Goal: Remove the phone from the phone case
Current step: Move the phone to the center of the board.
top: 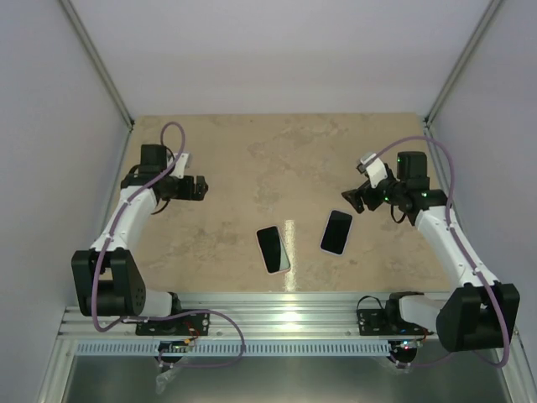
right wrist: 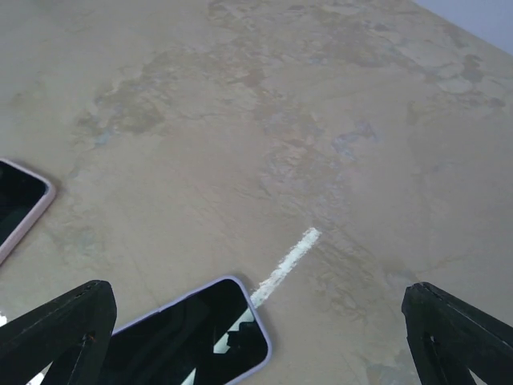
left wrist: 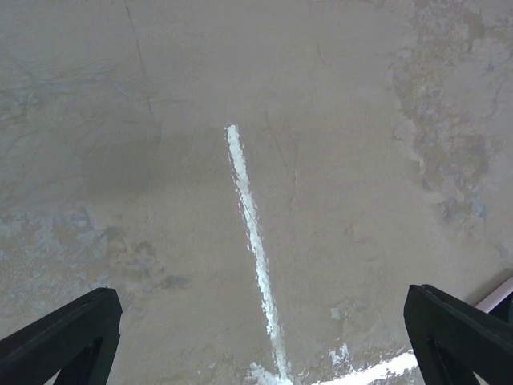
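**Two dark-faced phones mid-table, both grippers wide open and empty**

Top view: the tan, stone-look table (top: 252,151) has two phones lying flat near its front middle. The left phone (top: 273,249) has a pinkish rim and the right phone (top: 336,232) has a pale lilac one. Both faces are glossy black, and any branding is too small to read. A bright white streak (top: 289,239) sits on the table between them. The left gripper (top: 200,187) hangs over the left side of the table, well apart from both phones. The right gripper (top: 352,201) is near the right phone's far end and isn't touching it.

Left wrist view: bare table, the white streak (left wrist: 252,241) running down the middle, and the edge of a pink-rimmed phone at the lower right. The black fingers (left wrist: 72,329) sit at the two bottom corners, spread about as wide as the frame, with nothing between them.

Right wrist view: same story, with the fingers (right wrist: 461,329) spread to both bottom corners and gripping nothing. The right phone (right wrist: 192,337) lies at the bottom of the frame beside the left-hand finger. Its lilac rim is clear and its screen is dark and shiny, with no lettering I can make out. The streak (right wrist: 288,258) ends near its top corner. A corner of the left phone (right wrist: 16,204), pink rim and all, pokes in at the left edge.
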`<state>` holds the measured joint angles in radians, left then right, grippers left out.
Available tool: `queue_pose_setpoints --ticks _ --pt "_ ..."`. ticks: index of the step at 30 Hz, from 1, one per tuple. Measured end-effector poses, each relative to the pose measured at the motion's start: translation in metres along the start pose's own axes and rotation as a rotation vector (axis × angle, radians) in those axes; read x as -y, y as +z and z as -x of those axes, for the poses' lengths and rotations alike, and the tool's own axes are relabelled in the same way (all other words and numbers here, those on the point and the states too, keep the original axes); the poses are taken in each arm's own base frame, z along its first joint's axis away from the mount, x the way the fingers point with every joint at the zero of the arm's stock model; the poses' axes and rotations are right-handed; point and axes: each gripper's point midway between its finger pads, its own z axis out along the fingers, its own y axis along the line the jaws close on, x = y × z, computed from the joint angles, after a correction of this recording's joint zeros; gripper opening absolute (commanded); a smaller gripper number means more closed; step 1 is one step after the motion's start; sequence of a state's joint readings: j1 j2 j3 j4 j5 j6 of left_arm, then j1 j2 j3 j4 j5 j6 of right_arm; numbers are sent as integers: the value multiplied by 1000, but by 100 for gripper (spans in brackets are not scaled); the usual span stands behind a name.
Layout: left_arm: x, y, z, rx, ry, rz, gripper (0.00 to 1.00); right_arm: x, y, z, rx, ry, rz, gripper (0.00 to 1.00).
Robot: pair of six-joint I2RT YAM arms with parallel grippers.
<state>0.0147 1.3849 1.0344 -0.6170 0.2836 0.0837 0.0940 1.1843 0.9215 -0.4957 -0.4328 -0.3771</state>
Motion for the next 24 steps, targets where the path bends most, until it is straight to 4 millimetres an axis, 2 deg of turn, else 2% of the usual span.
queue_pose_setpoints --ticks 5,9,10,11,17,20,24 --pt "6 -4 2 -17 49 -29 99 -23 7 3 -8 -77 96 100" --pt "15 -7 0 -28 101 -77 100 -66 18 3 -30 -200 201 100" --pt "16 -8 -1 -32 111 -85 100 -71 19 2 -34 -219 208 100" --pt "18 -9 -3 -40 121 -95 99 -90 22 2 -36 -270 248 100" --pt "30 -18 -6 -31 160 -146 100 -156 34 -16 -82 -491 346 100" --pt "33 -19 -7 -27 158 -160 99 -188 39 -32 -96 -602 382 100" --pt "36 -17 -15 -39 142 -185 100 -218 46 -56 -122 -714 415 100"
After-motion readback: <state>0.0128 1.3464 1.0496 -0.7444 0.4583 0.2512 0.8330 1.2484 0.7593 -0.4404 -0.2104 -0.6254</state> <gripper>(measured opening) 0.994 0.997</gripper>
